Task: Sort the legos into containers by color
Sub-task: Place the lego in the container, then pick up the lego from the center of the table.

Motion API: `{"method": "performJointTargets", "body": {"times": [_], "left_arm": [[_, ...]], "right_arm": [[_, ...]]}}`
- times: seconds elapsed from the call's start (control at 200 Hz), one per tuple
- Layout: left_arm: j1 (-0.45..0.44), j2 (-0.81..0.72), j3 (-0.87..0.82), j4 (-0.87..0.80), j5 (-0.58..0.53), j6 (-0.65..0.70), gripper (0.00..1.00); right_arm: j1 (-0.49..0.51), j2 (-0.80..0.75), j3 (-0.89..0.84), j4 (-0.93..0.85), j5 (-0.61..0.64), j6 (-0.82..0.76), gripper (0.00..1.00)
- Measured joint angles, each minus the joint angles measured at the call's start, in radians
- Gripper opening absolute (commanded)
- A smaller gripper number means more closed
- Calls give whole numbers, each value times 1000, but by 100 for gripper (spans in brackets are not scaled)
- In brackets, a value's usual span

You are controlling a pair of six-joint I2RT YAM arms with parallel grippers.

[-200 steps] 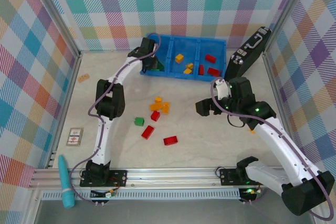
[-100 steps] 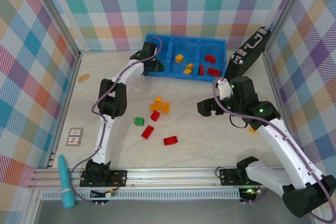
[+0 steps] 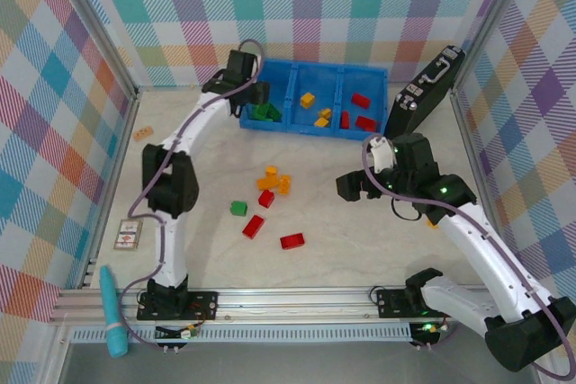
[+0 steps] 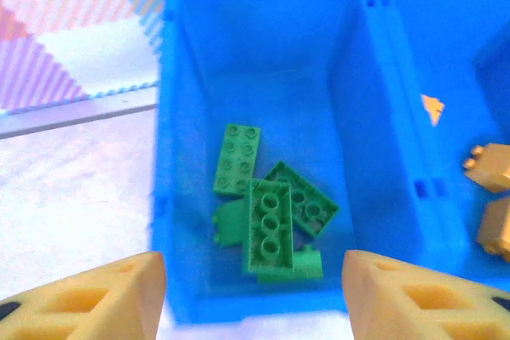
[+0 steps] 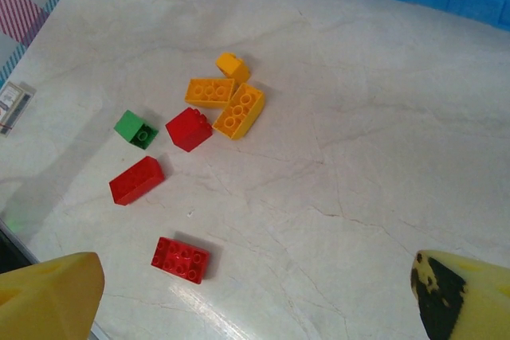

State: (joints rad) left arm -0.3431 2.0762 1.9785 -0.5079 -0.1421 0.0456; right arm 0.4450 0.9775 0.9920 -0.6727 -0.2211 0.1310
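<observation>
The blue tray (image 3: 317, 67) stands at the back of the table with three compartments. Its left compartment (image 4: 191, 77) holds several green legos (image 4: 271, 224), the middle one yellow-orange legos (image 3: 315, 110), the right one red legos (image 3: 360, 110). My left gripper (image 3: 247, 89) hovers open at the tray's left end, nothing between its fingers (image 4: 96, 300). On the table lie yellow-orange legos (image 5: 227, 105), a green lego (image 5: 135, 129) and three red legos (image 5: 190, 128) (image 5: 137, 180) (image 5: 181, 259). To their right my right gripper (image 3: 353, 186) hangs open and holds nothing.
A black case (image 3: 425, 87) leans right of the tray. A small orange piece (image 3: 143, 134) lies by the left wall. A card (image 3: 130, 234) and a teal tool (image 3: 112, 310) sit near the front left. Plaid walls enclose the table.
My left gripper has risen over the left compartment, and its elbow has swung left. The right arm has hardly moved.
</observation>
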Motion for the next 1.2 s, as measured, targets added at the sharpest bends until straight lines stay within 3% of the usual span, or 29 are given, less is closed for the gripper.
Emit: {"method": "performJointTargets", "body": {"times": [0.25, 0.455, 0.805, 1.2], "left_arm": [[-44, -486, -468, -43, -41, -65, 64], [-72, -672, -701, -175, -32, -155, 68], [-146, -734, -953, -217, -11, -249, 73], [-215, -598, -1065, -79, 2, -304, 75]], "right_arm": [[0, 48, -10, 51, -30, -43, 99], [0, 100, -1, 60, -64, -66, 99], [0, 97, -1, 55, -67, -62, 100], [0, 97, 0, 51, -64, -61, 100]]}}
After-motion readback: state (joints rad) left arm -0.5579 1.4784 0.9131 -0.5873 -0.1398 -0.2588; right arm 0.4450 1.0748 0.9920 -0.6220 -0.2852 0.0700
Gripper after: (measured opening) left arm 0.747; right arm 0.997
